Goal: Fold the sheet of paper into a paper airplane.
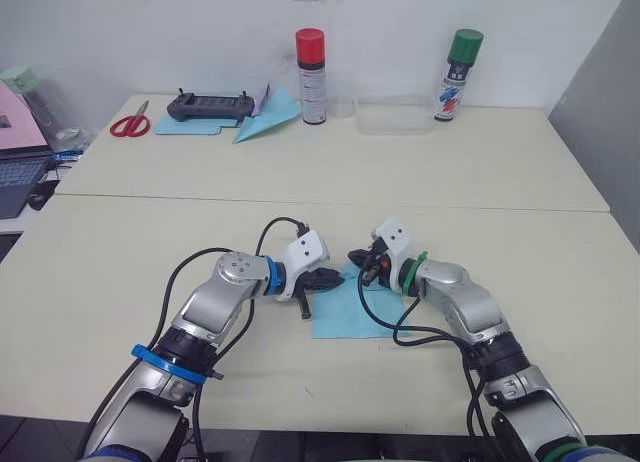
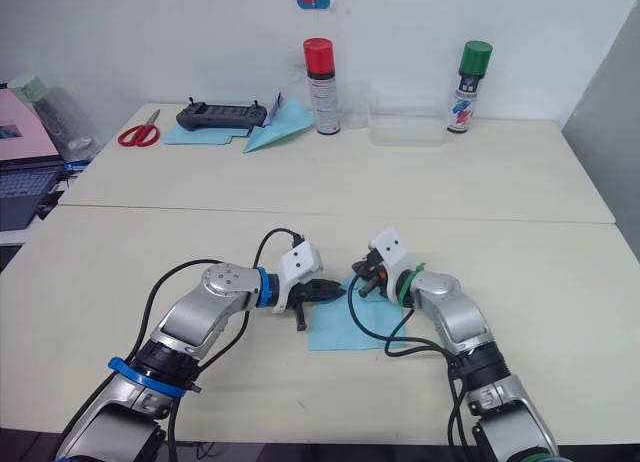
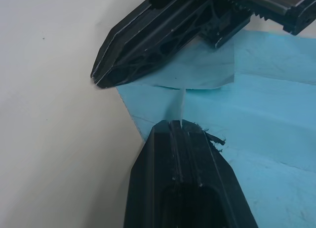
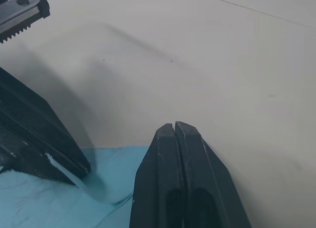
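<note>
sheet of paper (image 1: 345,310) on cream table (image 1: 300,232), left gripper (image 1: 330,278) pinching its edge, right gripper (image 1: 358,258) pressed together

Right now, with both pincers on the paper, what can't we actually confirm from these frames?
- Head views: the far edge of the sheet of paper is hidden under the left pincer and right pincer.
- Left wrist view: the left pincer is shut on a raised flap; how much paper is caught is hidden between the fingers.
- Right wrist view: the right pincer is shut, with no paper visible between the tips.
- Crease lines: too faint in the head views.
</note>
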`<state>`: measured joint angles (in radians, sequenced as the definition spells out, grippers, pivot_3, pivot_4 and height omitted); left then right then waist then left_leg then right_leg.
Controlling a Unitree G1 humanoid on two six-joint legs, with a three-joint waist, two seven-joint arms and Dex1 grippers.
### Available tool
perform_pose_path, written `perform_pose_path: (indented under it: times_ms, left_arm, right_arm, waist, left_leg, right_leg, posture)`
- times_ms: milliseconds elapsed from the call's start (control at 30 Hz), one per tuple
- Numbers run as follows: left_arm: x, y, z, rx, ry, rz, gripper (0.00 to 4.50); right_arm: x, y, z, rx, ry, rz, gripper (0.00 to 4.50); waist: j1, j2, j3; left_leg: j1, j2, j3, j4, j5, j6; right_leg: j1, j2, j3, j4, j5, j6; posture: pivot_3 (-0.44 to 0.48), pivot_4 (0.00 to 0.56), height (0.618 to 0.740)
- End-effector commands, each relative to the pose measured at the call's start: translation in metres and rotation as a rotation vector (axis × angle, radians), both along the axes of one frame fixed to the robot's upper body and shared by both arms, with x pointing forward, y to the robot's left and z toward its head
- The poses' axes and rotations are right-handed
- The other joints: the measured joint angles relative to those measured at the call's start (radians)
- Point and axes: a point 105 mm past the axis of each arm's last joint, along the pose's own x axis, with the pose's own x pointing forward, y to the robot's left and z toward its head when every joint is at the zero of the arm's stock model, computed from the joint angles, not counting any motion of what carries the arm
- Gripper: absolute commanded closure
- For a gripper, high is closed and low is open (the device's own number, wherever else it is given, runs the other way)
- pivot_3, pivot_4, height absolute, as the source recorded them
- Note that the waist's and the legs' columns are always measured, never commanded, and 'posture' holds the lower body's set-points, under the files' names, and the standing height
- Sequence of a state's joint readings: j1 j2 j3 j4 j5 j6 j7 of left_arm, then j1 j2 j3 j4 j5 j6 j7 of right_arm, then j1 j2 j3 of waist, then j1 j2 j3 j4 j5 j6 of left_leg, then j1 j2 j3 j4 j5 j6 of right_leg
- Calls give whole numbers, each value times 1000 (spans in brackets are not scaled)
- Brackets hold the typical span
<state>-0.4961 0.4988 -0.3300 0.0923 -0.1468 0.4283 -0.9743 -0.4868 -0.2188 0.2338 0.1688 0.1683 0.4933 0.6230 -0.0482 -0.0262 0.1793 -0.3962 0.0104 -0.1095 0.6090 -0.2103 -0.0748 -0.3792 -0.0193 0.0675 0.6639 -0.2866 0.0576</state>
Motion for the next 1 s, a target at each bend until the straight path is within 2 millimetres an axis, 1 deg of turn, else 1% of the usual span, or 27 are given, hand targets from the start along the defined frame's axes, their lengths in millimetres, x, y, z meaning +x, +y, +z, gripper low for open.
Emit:
perform_pose_path:
  times_ms: [33,167,233,400,533,700,833,933,1000]
  left_arm:
    - [2,4,-9,45,12,24,4456]
    - [1,6,-10,54,9,21,4456]
    - [1,7,-11,58,10,18,4456]
    - [3,8,-11,62,3,19,4456]
    - [3,8,-10,65,-3,12,4456]
    - [1,4,-4,47,-48,-37,4456]
    - [-10,-2,9,-16,-59,-126,3496]
    - [-15,3,19,-41,-24,-149,2545]
    - [-17,10,32,-68,-5,-143,1917]
  right_arm:
    - [-6,6,-6,-13,20,46,4500]
    - [-9,3,-2,17,13,50,4500]
    - [-16,2,-1,18,7,81,4500]
    - [-27,8,-6,-13,16,141,4500]
    - [-26,10,-13,-48,32,132,4500]
    - [-21,2,-23,-113,45,107,4500]
    - [-20,-2,-25,-113,56,99,4500]
    - [-21,-3,-26,-116,58,98,4500]
    - [-22,-3,-27,-118,58,99,4500]
  waist:
    - [0,0,0]
    - [0,0,0]
    - [1,0,0]
    - [-1,0,0]
    - [-1,0,0]
    - [-3,1,0]
    - [-6,1,0]
    - [-7,1,0]
    - [-8,1,0]
  left_leg:
    - [0,0,0,0,0,0]
    - [0,0,0,0,0,0]
    - [0,0,0,0,0,0]
    - [0,0,0,0,0,0]
    - [0,0,0,0,0,0]
    - [2,0,0,0,0,0]
    - [3,0,0,0,0,0]
    - [2,1,0,0,0,0]
    - [1,1,0,0,0,0]
  right_leg:
    - [0,0,0,0,0,0]
    - [0,0,0,0,0,0]
    - [0,0,0,0,0,0]
    - [0,0,0,0,0,0]
    - [0,0,0,0,0,0]
    - [2,0,0,1,0,0]
    - [3,0,0,0,0,-1]
    - [1,1,0,0,0,-1]
    - [0,1,0,1,0,-1]
  posture:
    - [0,150,740]
    - [0,150,740]
    - [0,150,740]
    - [0,150,740]
    - [0,150,740]
    - [0,150,740]
    - [0,150,740]
    - [0,150,740]
    - [0,150,740]
